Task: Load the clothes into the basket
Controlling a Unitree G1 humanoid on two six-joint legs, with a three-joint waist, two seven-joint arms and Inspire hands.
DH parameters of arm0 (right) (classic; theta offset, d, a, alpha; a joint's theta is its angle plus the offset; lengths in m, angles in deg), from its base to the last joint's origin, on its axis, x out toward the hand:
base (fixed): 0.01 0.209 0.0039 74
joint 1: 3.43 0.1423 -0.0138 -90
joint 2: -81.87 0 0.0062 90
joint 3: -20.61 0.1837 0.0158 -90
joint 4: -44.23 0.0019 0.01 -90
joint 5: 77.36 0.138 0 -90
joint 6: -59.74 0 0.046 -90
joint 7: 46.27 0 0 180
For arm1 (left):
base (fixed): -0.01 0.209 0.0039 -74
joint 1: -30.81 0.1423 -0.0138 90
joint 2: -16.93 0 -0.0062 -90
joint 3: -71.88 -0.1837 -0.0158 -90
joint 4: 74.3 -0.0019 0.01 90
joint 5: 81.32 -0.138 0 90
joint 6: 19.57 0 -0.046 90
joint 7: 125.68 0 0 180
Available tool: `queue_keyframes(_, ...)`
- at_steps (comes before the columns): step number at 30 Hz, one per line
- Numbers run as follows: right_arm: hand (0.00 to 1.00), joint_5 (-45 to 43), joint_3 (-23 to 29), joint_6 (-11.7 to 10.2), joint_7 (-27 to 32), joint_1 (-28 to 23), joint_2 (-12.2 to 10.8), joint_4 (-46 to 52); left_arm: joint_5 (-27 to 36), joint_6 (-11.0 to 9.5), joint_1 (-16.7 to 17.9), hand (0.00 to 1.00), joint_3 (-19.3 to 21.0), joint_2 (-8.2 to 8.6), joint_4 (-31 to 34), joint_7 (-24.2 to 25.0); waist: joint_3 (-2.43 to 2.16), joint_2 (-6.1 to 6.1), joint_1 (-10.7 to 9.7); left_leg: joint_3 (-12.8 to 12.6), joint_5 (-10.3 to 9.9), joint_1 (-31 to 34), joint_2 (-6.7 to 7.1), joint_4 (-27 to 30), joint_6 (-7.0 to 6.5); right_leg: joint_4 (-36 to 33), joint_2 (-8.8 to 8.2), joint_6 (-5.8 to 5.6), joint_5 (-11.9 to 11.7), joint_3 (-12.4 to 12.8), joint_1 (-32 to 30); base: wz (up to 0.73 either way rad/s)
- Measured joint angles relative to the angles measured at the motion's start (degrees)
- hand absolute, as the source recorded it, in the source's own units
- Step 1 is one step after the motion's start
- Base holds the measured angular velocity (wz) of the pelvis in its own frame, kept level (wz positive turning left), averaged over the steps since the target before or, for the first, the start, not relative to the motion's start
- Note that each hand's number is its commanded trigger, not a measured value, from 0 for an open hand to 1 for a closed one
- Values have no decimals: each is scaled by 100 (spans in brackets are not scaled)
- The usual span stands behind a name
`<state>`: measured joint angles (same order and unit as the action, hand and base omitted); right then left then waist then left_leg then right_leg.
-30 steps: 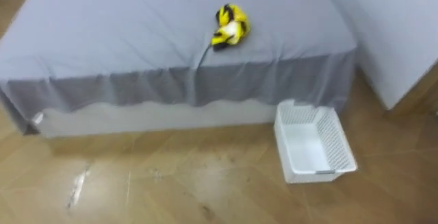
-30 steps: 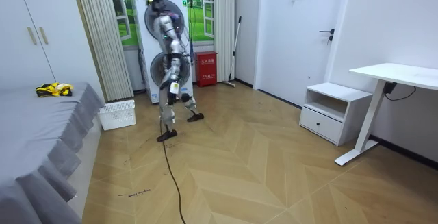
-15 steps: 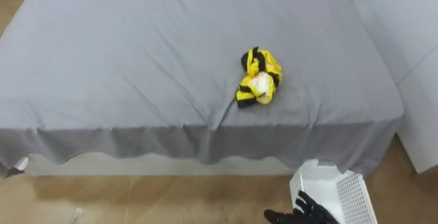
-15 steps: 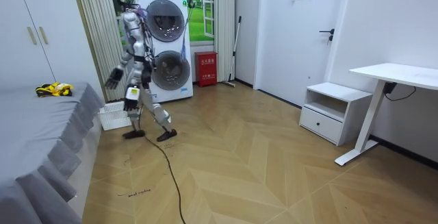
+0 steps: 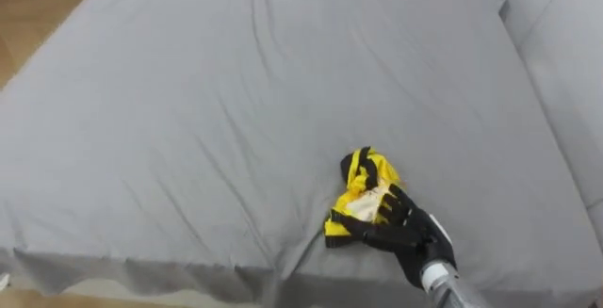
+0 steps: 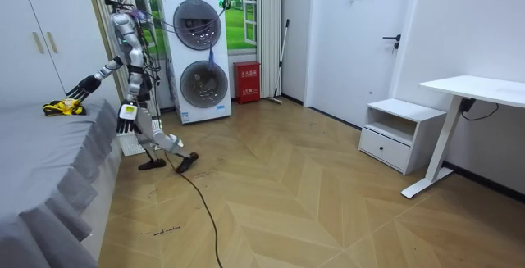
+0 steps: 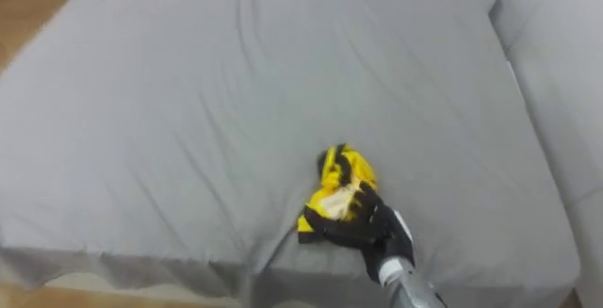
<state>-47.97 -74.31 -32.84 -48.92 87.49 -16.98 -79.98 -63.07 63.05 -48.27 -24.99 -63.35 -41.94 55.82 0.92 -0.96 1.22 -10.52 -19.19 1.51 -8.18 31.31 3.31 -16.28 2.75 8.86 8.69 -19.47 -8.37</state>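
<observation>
Grey bedsheet point(image 5: 188, 110) lies before us, the yellow-and-black garment point(image 5: 362, 176) at five o'clock near its edge, our right hand point(image 5: 407, 235) laid over it, fingers spread, not yet clenched. Pick-up step, we judge: next clench, lift, carry to the white basket point(image 6: 128, 143) by our feet.

Grey bed point(image 5: 188, 110), stacked washing machines point(image 6: 197, 59), white desk point(image 6: 476, 92), white bedside cabinet point(image 6: 394, 133)

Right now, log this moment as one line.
stage: reach | clothes: on bed, near edge | right robot hand: on clothes | left robot hand: at side | basket: on floor by bed
</observation>
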Motion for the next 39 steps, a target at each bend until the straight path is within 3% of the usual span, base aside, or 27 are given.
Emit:
queue_keyframes(3, 0, 53, 60, 1, 148, 21, 130, -2, 28, -18, 24, 0, 28, -4, 5, -7, -5, 10, 122, 45, 69, 505, 288, -950, 9, 207, -51, -74, -24, 299, 104, -48)
queue_keyframes(4, 0, 34, 56, 2, 194, 32, 149, 0, 39, -21, 37, 0, 77, 2, -6, -6, -15, 46, 207, 62, 513, 619, 330, -1136, -220, 202, -55, -121, -19, 466, 109, -60)
queue_keyframes(5, 0, 32, 54, 7, 211, 33, 137, 4, 42, -46, 101, 0, 181, 20, -33, 15, -113, 104, 242, 146, 597, 534, 402, -1321, -241, 220, -69, -172, -20, 569, 104, -49)
queue_keyframes(8, 0, 36, 100, -65, 205, 119, 174, 50, 35, -61, 43, 0, 230, -12, -258, 43, -149, 196, 197, 118, 683, 354, 496, -1604, -273, 368, -85, -232, -54, 673, 134, -18)
queue_keyframes(12, 0, 65, 106, -170, 190, 136, 204, 69, 236, -15, -38, 0, 224, -36, -430, 145, -132, 214, 202, 126, 697, 342, 523, -1695, -296, 383, -103, -261, -68, 668, 132, 1)
queue_keyframes(20, 0, -67, 49, -176, -10, 490, 203, -22, 204, 130, -395, 0, 219, -131, -693, 172, -28, 212, 205, 206, 774, 656, 597, -1769, -361, 363, -188, -296, -59, 545, -175, 8)
queue_keyframes(28, 0, -714, -186, -181, -163, 952, 150, -557, 215, 209, -687, 0, 214, -138, -995, 176, 4, 222, 290, 272, 788, 902, 624, -1773, -376, 354, -215, -317, -73, 495, -397, 4)
queue_keyframes(33, 0, -1078, -297, -197, -195, 1479, 156, -1229, 244, 332, -953, 0, 93, -163, -1169, 176, 37, 179, 355, 279, 789, 1033, 628, -1768, -379, 337, -222, -330, -84, 500, -533, 0)
queue_keyframes(36, 0, -1432, -329, -335, -211, 1841, 158, -1720, 235, 366, -1054, 0, -30, -174, -1182, 183, 84, 106, 387, 269, 790, 1116, 629, -1761, -381, 247, -234, -330, -89, 512, -671, 0)
queue_keyframes(39, 0, -1585, -320, -445, -229, 1950, 169, -1903, 234, 375, -1071, 0, -35, -181, -1190, 197, 98, 70, 379, 269, 807, 1221, 646, -1765, -405, 236, -251, -330, -89, 512, -783, -1)
